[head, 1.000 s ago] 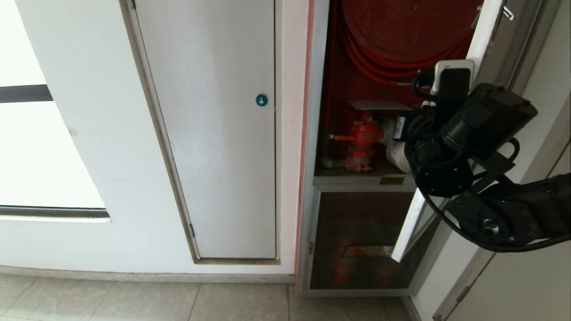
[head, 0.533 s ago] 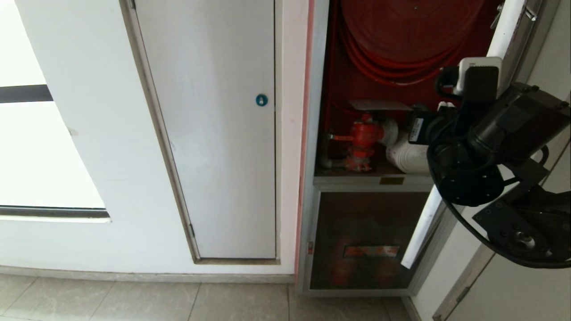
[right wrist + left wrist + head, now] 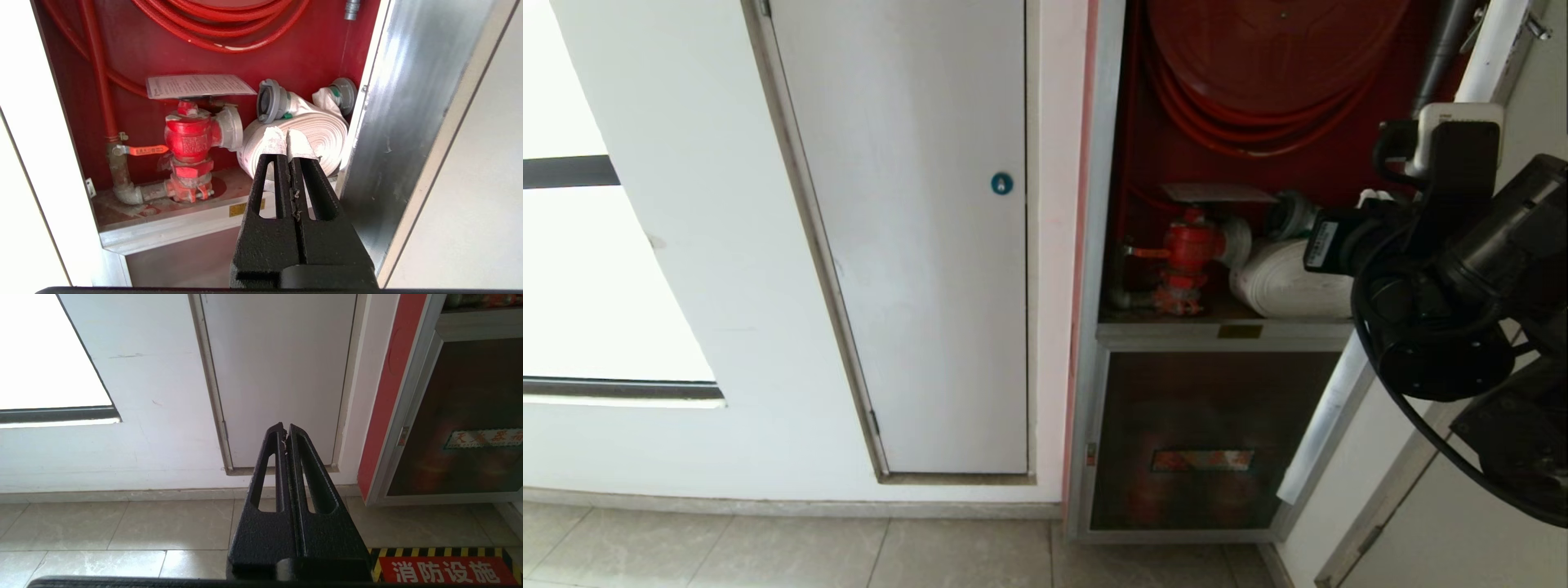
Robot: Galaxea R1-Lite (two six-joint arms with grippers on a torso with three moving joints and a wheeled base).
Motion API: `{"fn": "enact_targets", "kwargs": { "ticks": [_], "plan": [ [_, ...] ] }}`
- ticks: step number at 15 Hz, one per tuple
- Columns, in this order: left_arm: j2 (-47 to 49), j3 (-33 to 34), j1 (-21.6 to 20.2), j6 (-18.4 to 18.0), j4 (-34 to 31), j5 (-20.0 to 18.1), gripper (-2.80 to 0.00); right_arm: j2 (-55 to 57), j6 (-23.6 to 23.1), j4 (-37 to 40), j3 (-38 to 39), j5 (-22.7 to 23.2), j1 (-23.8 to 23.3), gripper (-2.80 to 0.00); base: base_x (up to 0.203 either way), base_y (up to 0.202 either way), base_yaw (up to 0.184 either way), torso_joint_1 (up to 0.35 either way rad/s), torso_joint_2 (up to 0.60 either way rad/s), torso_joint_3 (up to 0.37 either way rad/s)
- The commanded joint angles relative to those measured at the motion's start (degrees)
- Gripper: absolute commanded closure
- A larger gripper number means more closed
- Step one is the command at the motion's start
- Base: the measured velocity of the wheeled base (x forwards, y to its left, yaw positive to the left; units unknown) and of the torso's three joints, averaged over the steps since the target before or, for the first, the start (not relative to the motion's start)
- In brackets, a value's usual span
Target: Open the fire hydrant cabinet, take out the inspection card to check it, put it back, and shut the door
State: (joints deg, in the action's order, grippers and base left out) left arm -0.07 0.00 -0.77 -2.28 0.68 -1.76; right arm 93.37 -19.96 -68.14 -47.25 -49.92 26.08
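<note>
**Cabinet open, card lying on the valve, both grippers closed and empty**

In the right wrist view the right gripper (image 3: 288, 136) sits low in the centre of the frame, its two black fingers pressed together with nothing between them. The inspection card (image 3: 200, 85) lies well apart from the jaws, up and to the left of them in that frame, resting flat on top of the red valve (image 3: 190, 136). Directly behind the fingertips is the white rolled hose (image 3: 322, 136), though whether they touch it cannot be told.

The fire hydrant cabinet (image 3: 1107, 163) fills the upper right of the head view with its red interior exposed. Inside it the red hose reel (image 3: 1258, 49) hangs at the top; below, on the cabinet's shelf, the valve stands at the left and the rolled hose lies at the right. The door (image 3: 392, 122) is swung open, its silver edge running down the right of the right wrist frame, just beside the gripper.

The left gripper (image 3: 286, 430) appears in the lower centre of the left wrist view, fingers closed on nothing, pointing toward the foot of the plain white door (image 3: 282, 371) above the tiled floor (image 3: 122, 526).
</note>
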Motion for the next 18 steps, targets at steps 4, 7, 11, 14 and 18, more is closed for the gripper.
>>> {"fn": "enact_targets", "kwargs": {
  "ticks": [4,7,11,14,18],
  "plan": [
    [0.1,0.4,0.0,0.0,0.0,0.0,0.00,-3.9,-0.1,-0.5,3.5,-0.3,0.0,0.00,0.000,0.000,0.000,0.000,0.00,0.000],
    [0.0,0.4,0.0,0.0,0.0,0.0,0.00,-4.7,-0.3,-2.8,5.3,-0.9,0.0,0.00,0.000,0.000,0.000,0.000,0.00,0.000],
    [0.1,0.4,-0.1,0.0,0.0,0.0,0.00,-6.1,-0.3,-3.2,7.1,-1.2,0.0,0.00,0.000,0.000,0.000,0.000,0.00,0.000],
    [0.0,0.4,0.0,0.0,0.0,0.0,0.00,-7.7,-0.4,-2.8,7.6,-1.3,0.0,0.00,0.000,0.000,0.000,0.000,0.00,0.000],
    [0.0,0.4,0.0,0.0,0.0,0.0,0.00,-10.4,-0.5,-1.9,9.2,-1.4,-0.2,0.00,0.000,0.000,0.000,0.000,0.00,0.000]
  ]
}}
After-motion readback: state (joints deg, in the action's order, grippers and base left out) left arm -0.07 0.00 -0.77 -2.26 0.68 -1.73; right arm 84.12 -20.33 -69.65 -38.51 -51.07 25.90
